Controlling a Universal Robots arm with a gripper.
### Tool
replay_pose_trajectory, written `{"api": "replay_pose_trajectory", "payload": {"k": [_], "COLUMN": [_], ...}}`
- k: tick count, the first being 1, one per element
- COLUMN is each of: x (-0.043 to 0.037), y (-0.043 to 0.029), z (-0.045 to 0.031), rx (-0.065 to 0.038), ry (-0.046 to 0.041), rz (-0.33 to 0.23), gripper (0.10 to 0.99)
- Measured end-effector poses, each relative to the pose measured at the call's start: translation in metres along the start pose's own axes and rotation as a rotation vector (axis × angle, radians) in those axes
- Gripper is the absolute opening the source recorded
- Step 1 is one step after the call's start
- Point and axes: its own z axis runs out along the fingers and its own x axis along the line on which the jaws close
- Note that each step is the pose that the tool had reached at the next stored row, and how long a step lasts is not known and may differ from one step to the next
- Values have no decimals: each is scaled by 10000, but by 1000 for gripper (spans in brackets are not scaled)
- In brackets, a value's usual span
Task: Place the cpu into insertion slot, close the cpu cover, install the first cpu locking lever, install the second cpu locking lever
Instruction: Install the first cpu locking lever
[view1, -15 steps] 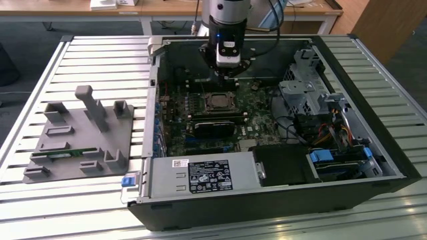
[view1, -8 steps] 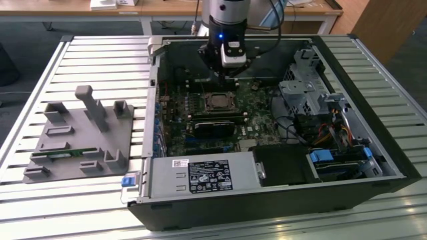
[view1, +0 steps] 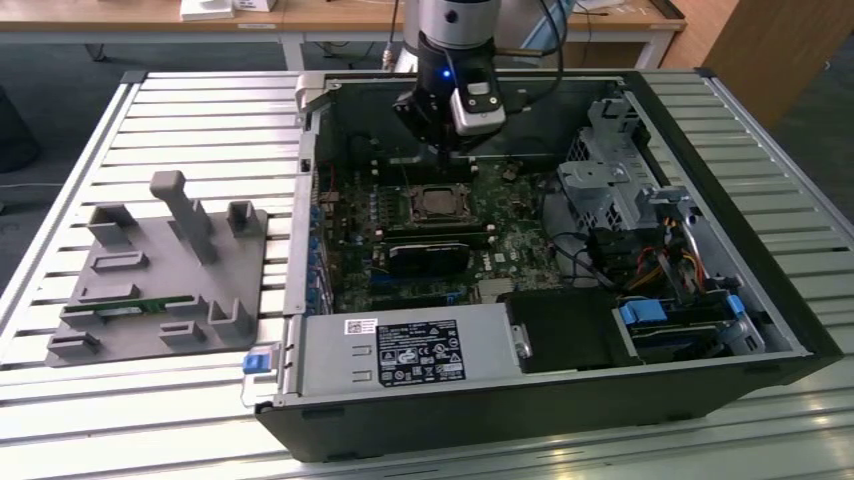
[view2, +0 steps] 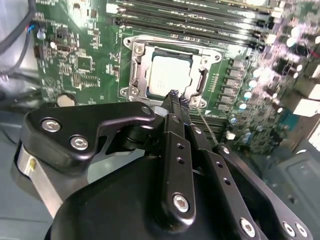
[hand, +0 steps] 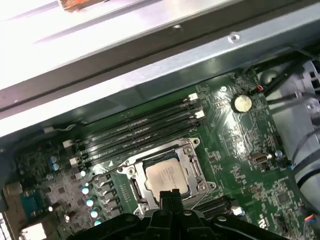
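Clearly the chip (view2: 167, 75) is already seated: in both wrist views it lies flat and square in the socket (view2: 171, 51) on the green board, and in the exterior view it sits near the middle of the frame, inside the open computer case (view1: 534, 400) on the slatted bench (view1: 200, 110). The shiny cover (view2: 202, 80) looks to be down over it, its window framing the chip's grey top. The tool (view2: 175, 96) hangs just above the socket's near edge with its two fingers pressed together and nothing visible between them, so the step in hand appears to be a locking lever rather than the chip. A thin wire lever (view2: 207, 125) runs slantwise beside the fingertips, close to the socket's corner; whether either lever is hooked under its catch I cannot tell. To do this well, I judge that the closed tip should bear on the lever's rod itself, not on the cover or the chip. The push should go down and then sideways under the catch, and slowly, because a thin springy rod may slip off a narrow tip. The tip should also stay clear of the small parts and memory slots crowding the socket.
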Motion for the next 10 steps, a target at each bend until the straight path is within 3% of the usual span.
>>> {"api": "replay_pose_trajectory", "payload": {"k": [10], "x": [0], "y": [0], "z": [8], "rx": [-26], "ry": [40], "rz": [-1798], "gripper": [106]}}
